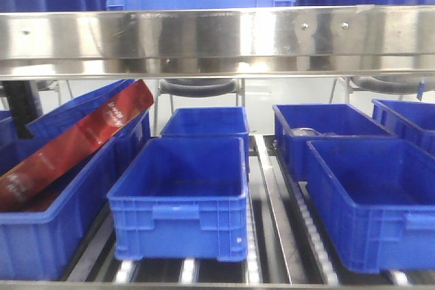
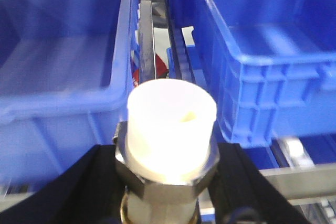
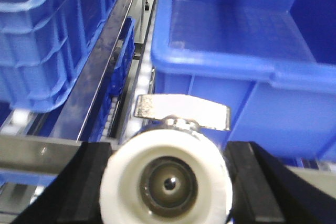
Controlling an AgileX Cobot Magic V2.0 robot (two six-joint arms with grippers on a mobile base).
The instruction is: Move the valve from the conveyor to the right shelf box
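My left gripper [image 2: 167, 184] is shut on a valve [image 2: 170, 124]: a white capped end and silvery hex nut stand up between the black fingers [image 2: 79, 192]. It hangs before the gap between two blue boxes. My right gripper [image 3: 167, 187] is shut on a second valve [image 3: 157, 150], seen end-on, its white ring facing the camera and its silvery lever [image 3: 181, 111] on top. This valve is just in front of the near wall of a blue box [image 3: 226, 61] on the right. The conveyor is in view. Neither gripper shows in the front view.
The shelf holds several blue boxes: a middle one [image 1: 180, 198], right ones [image 1: 380, 236], and a left one with a red carton [image 1: 75, 140] leaning in it. A steel beam [image 1: 217, 35] crosses overhead. Roller rails [image 1: 272, 202] run between the boxes.
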